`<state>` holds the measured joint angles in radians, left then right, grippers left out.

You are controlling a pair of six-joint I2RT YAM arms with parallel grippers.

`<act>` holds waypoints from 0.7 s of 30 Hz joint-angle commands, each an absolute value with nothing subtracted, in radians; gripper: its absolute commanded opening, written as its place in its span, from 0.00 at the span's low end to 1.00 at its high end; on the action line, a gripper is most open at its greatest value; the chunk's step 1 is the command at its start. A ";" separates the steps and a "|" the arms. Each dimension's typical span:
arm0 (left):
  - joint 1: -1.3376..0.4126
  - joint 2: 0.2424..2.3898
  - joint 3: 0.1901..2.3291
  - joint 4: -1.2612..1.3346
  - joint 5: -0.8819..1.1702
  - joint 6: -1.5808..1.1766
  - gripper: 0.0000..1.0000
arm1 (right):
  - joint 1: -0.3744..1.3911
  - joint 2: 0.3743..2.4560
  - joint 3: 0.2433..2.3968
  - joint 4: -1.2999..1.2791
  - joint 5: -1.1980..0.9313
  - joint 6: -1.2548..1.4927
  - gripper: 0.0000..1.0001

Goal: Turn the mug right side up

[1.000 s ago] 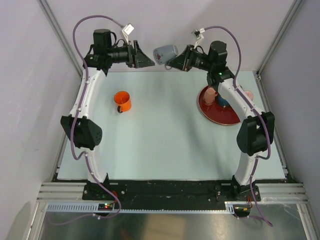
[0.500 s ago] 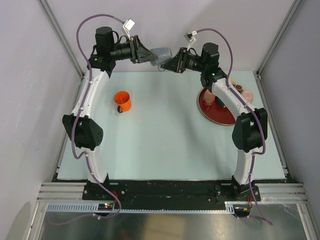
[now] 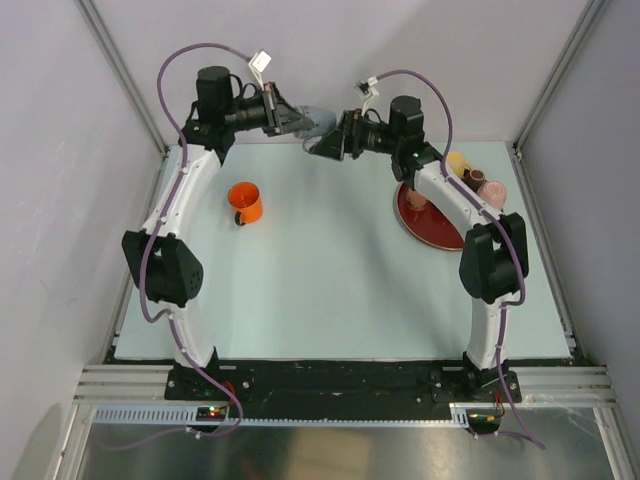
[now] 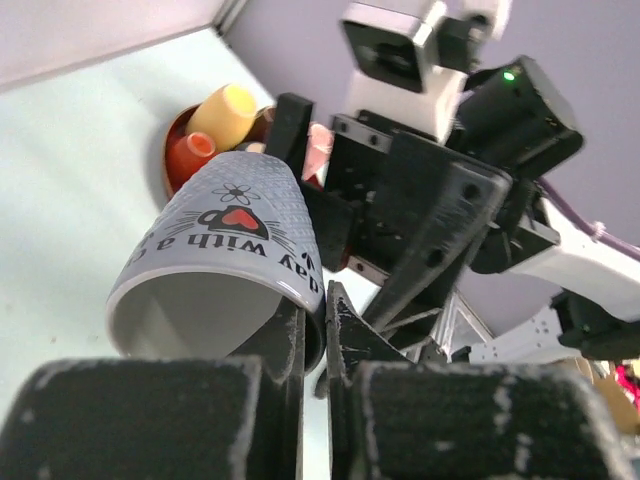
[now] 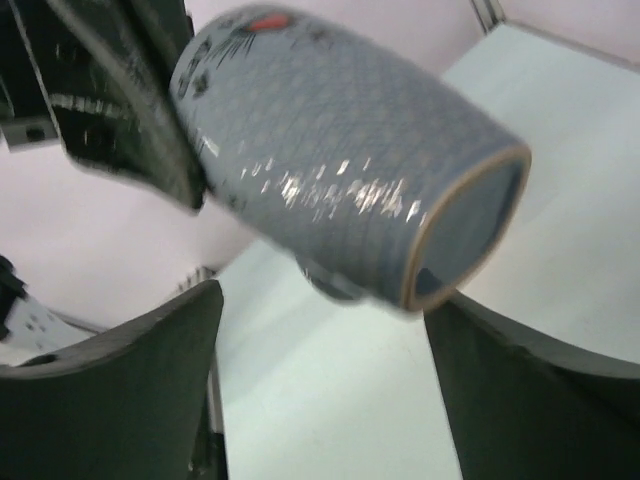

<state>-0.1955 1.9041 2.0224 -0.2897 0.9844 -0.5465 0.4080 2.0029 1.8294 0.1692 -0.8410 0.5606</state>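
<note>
A grey mug [image 3: 316, 117] with a heart and black lettering hangs in the air above the table's far edge, lying roughly on its side. My left gripper [image 4: 318, 300] is shut on the mug [image 4: 225, 235], pinching its rim, one finger inside the mouth and one outside. The mug's base [image 5: 470, 225] points toward my right gripper [image 5: 322, 300], which stands open; its fingers flank the base without pressing on it. From above, the left gripper [image 3: 298, 124] and the right gripper [image 3: 320, 145] meet at the mug.
An orange mug [image 3: 245, 202] stands mouth up on the left of the table. A red plate [image 3: 440, 236] at the right holds several small cups, with a yellow cup [image 3: 456, 161] and a pink cup [image 3: 493, 190] at its far side. The back wall is close behind both grippers.
The right gripper, which held the mug, has opened and let go. The left gripper has come up to the mug and shut on its rim. The right arm shifted slightly left.
</note>
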 commanded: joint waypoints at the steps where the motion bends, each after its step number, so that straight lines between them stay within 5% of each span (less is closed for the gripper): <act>1: -0.171 1.815 1.963 -0.349 0.845 -0.468 0.00 | 0.360 1.879 1.725 0.095 -0.869 0.444 0.94; 13: -0.171 1.586 1.626 -0.773 0.219 -0.146 0.00 | 0.215 1.606 1.449 -0.312 -0.689 0.033 0.99; 21: -0.172 1.521 1.411 -0.918 0.014 -0.141 0.00 | 0.190 1.564 1.406 -0.378 -0.659 0.005 1.00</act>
<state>-0.1696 1.5646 1.4643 -0.8555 0.1486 -0.1665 0.1989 1.5963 1.4193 -0.3168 -0.6838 0.0612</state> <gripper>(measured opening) 0.063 0.993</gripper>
